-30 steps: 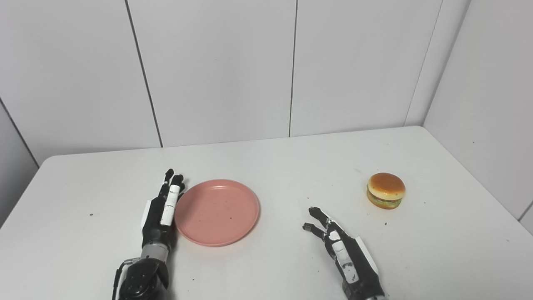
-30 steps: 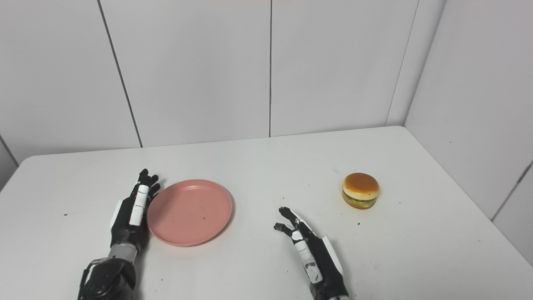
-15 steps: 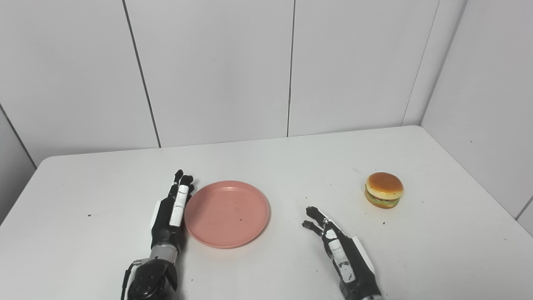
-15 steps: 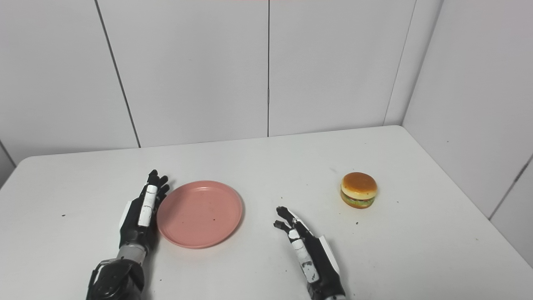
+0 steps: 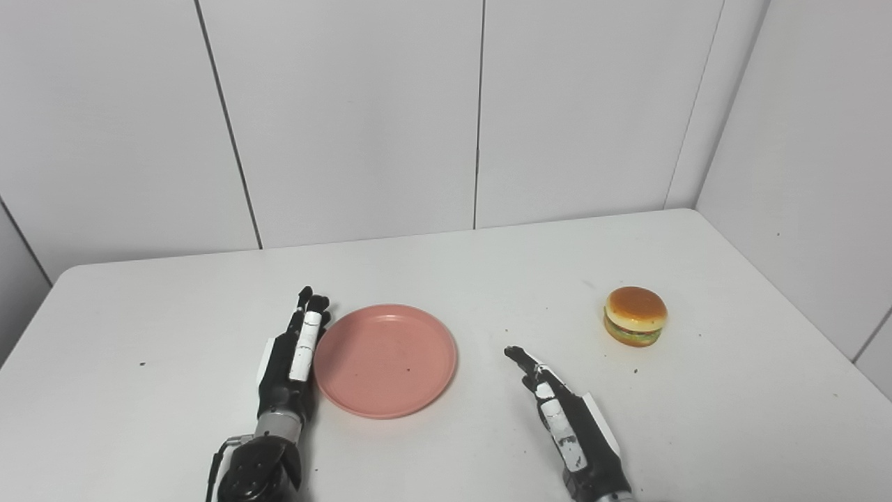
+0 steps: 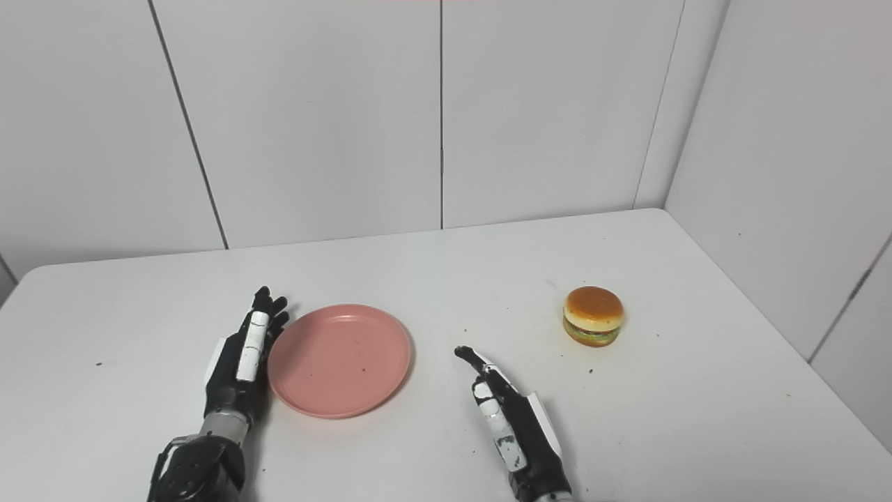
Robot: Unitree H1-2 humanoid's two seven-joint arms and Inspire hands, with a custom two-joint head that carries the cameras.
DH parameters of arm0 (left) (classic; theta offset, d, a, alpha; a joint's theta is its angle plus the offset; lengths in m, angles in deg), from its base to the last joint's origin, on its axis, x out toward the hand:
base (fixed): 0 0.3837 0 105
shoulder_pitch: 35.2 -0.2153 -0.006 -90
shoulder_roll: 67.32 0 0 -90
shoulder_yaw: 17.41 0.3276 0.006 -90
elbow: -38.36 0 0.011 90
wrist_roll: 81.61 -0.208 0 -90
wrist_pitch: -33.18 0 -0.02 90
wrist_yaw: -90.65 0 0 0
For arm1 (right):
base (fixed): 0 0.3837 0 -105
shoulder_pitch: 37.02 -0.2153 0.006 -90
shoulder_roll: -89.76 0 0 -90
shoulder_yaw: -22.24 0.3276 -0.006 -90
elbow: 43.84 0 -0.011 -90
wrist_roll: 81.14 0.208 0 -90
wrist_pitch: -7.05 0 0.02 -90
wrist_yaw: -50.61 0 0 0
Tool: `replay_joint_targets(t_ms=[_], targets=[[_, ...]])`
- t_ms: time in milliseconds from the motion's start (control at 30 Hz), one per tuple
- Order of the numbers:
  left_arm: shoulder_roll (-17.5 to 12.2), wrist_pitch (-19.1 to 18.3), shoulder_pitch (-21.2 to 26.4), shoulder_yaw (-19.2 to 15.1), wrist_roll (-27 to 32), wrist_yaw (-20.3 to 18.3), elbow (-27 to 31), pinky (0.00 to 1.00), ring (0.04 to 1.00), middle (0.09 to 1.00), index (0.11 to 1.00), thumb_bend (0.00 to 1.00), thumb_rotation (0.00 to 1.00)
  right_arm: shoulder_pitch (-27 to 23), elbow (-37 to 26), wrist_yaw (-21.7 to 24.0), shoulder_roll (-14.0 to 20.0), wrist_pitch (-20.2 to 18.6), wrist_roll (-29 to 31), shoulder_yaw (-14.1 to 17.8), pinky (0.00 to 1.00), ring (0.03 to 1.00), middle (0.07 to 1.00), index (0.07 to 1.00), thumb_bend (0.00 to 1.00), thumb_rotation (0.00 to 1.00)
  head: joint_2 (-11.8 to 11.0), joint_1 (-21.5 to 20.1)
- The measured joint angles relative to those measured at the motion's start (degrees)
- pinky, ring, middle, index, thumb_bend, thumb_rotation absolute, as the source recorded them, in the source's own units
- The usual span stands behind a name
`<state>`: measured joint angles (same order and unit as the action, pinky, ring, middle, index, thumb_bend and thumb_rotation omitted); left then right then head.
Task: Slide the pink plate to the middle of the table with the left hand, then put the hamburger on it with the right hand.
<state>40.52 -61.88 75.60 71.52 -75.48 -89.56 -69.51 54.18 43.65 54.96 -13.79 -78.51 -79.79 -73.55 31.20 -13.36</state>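
A round pink plate (image 5: 385, 359) lies flat on the white table (image 5: 446, 265), a little left of the middle. My left hand (image 5: 293, 355) stands on edge against the plate's left rim, fingers straight and holding nothing. The hamburger (image 5: 635, 316), a tan bun with green and brown layers, sits alone at the right. My right hand (image 5: 561, 415) hovers low near the front, between plate and hamburger, open and empty, well short of the hamburger.
White wall panels close the table at the back and on the right. Small dark specks dot the tabletop. Bare table lies between the plate (image 6: 339, 359) and the hamburger (image 6: 593, 316).
My left hand has pushed the plate a little to the right across the table. The right hand's fingers have straightened slightly. The camera has also shifted a bit.
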Motion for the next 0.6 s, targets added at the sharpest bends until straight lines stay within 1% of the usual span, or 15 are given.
replay_joint_targets(t_ms=[33, 100, 133, 233, 300, 367, 433, 500, 600], targets=[[0.01, 0.00, 0.00, -0.02, 0.02, 0.00, 0.00, 1.00, 0.963, 0.949, 0.987, 0.87, 0.86, 0.00, 0.05, 0.00, 0.00, 0.18, -0.01, 0.00, 1.00, 0.991, 0.923, 0.849, 0.86, 1.00, -0.09, -0.78], [0.01, 0.01, 0.00, -0.08, 0.05, -0.02, -0.01, 1.00, 0.965, 0.948, 0.985, 0.87, 0.86, 0.00, 0.13, 0.00, -0.01, 0.53, -0.02, -0.01, 1.00, 0.989, 0.921, 0.850, 0.86, 1.00, -0.09, -1.05], [0.01, 0.01, 0.00, -0.10, 0.04, -0.03, -0.01, 0.98, 0.958, 0.946, 0.980, 0.87, 0.85, 0.00, 0.15, 0.00, -0.02, 0.66, -0.03, -0.01, 1.00, 0.988, 0.918, 0.848, 0.87, 0.99, 0.00, -1.49], [-0.05, 0.04, 0.02, -0.22, 0.02, -0.02, -0.17, 0.97, 0.950, 0.942, 0.976, 0.87, 0.86, 0.00, 0.15, -0.01, -0.06, 0.66, 0.07, 0.05, 1.00, 0.982, 0.919, 0.852, 0.87, 0.98, -0.18, -2.46], [-0.12, 0.13, 0.04, -0.22, 0.00, -0.03, -0.62, 0.96, 0.949, 0.943, 0.978, 0.87, 0.86, 0.00, 0.15, -0.02, -0.14, 0.61, 0.23, 0.19, 1.00, 0.980, 0.923, 0.858, 0.88, 0.97, -0.18, -2.46], [-0.16, 0.38, 0.05, -0.22, -0.01, -0.03, -0.80, 0.97, 0.949, 0.944, 0.980, 0.87, 0.86, -0.01, 0.14, -0.14, -0.34, 0.58, 0.53, 0.48, 1.00, 0.974, 0.924, 0.865, 0.89, 0.97, -0.61, -3.16], [-0.17, 0.82, 0.06, -0.21, 0.00, -0.03, -1.09, 0.97, 0.952, 0.945, 0.979, 0.87, 0.86, 0.00, 0.04, -0.55, -0.65, 0.54, 0.86, 0.87, 1.00, 0.965, 0.925, 0.869, 0.88, 0.96, -0.88, -3.51], [-0.16, 1.56, 0.12, -0.24, 0.05, -0.14, -1.68, 0.97, 0.952, 0.945, 0.977, 0.87, 0.85, 0.01, -0.15, -0.95, -1.02, 0.51, 1.03, 1.36, 0.98, 0.948, 0.918, 0.867, 0.86, 0.96, -0.88, -3.52], [-0.17, 2.14, 0.64, -0.34, 0.07, -0.54, -2.66, 0.94, 0.946, 0.944, 0.974, 0.86, 0.86, 0.10, -0.88, -1.69, -1.10, 0.57, 0.31, 1.55, 0.93, 0.918, 0.906, 0.862, 0.84, 0.96, -1.40, -4.39]])
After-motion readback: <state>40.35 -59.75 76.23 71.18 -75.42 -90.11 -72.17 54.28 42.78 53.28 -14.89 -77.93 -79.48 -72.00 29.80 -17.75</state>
